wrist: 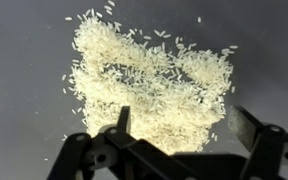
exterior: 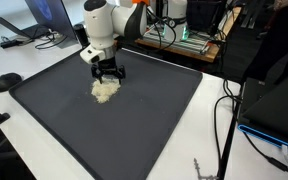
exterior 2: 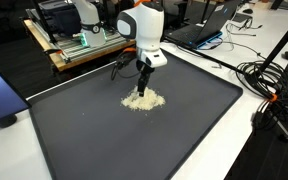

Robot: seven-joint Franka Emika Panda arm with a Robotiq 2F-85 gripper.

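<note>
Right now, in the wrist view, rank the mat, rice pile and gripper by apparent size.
1. mat
2. rice pile
3. gripper, cropped and nearest the camera, so its rank is unsure.

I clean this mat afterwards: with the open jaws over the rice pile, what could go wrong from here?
1. The rice pile is loose grains, with strays already round its edge; jaws pushing in would likely scatter more over the dark mat.
2. Closing, the jaws would probably catch few grains.
3. Going too low could scrape the mat.
</note>
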